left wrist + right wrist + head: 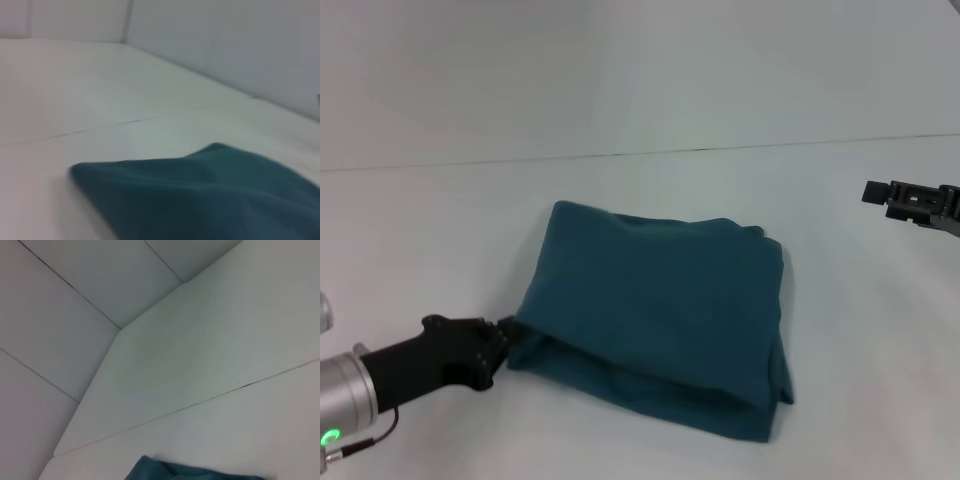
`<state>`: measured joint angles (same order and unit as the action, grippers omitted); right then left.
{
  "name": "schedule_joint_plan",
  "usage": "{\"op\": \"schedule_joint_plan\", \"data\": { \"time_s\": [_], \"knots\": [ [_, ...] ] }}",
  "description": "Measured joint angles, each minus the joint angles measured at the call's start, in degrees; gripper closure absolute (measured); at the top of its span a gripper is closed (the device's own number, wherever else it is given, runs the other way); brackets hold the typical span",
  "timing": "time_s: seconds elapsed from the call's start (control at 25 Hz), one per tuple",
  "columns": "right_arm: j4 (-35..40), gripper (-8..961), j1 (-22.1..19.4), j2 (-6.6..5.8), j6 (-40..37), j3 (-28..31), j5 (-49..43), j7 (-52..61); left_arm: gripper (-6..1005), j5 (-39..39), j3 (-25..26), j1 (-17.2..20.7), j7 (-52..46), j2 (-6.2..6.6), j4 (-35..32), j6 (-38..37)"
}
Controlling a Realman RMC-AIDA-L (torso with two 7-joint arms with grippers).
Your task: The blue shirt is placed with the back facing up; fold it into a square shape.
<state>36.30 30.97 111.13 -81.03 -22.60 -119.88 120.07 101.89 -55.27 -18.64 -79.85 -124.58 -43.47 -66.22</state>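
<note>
White tabletop [440,230] held a dark teal-blue shirt of soft plain fabric [660,320], folded into a rough square near the middle.

Its near left corner met the left gripper [505,345], a black claw lying low on the table; whether the claw pinched cloth, I could not tell. Well apart, the black right gripper [880,193] hung above the table's far right, holding nothing; how far it was open could not be told.

soft matt cloth blue shirt [660,320]
</note>
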Motion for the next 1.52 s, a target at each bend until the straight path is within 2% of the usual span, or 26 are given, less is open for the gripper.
{"op": "schedule_joint_plan", "data": {
  "time_s": [0.32,0.72,1.16,1.28,1.44,1.52],
  "knots": [
    [-0.01,158,0.06,0.01,-0.07,-0.17,0.00,-0.50,969,2.64,3.95,2.59,1.91,0.13,-0.20,-10.43],
    [0.00,158,0.05,0.10,-0.22,-0.06,0.00,-1.17,957,4.13,5.02,4.74,3.48,0.06,0.51,-14.95],
    [0.00,157,0.05,0.13,-0.46,-0.13,0.00,-1.46,944,6.51,6.46,4.83,3.99,0.35,0.29,-18.24],
    [0.00,157,0.04,0.13,-0.46,-0.23,0.00,-2.12,941,8.43,8.65,4.60,3.82,0.50,-0.20,-19.10],
    [-0.04,157,-0.05,0.13,-0.82,-0.27,0.00,-3.35,936,10.14,14.70,4.55,3.46,0.93,-1.71,-19.32],
    [-0.08,158,-0.09,0.13,-1.47,-0.32,0.00,-4.20,866,10.48,18.59,4.54,3.32,1.19,-2.76,-20.57]
  ]
}}
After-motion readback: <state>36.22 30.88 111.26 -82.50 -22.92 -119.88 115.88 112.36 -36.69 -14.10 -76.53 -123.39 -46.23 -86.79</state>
